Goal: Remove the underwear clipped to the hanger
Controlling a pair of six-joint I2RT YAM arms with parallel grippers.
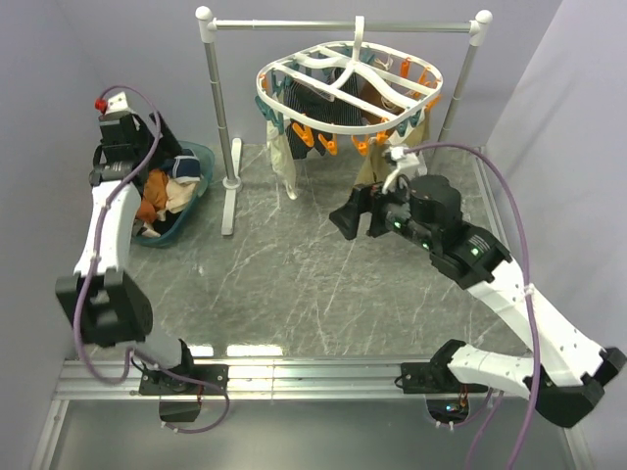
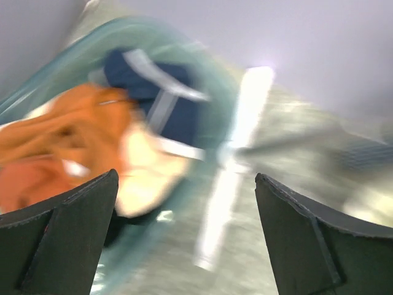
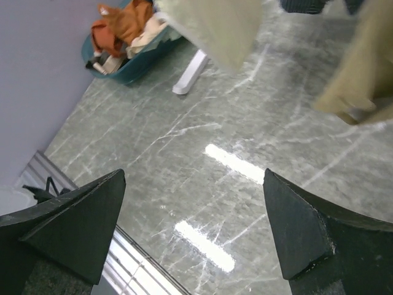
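My left gripper [image 2: 187, 184] hung spread wide and empty over the teal basket [image 1: 204, 186]. A navy brief [image 2: 153, 92] lay inside on orange cloth [image 2: 55, 129] (the view was blurred). My right gripper [image 3: 193, 178], jaws also apart and holding nothing, hovered near the hanger [image 1: 263, 88] — cream, tan and striped underwear [image 1: 282, 162] hung clipped there.
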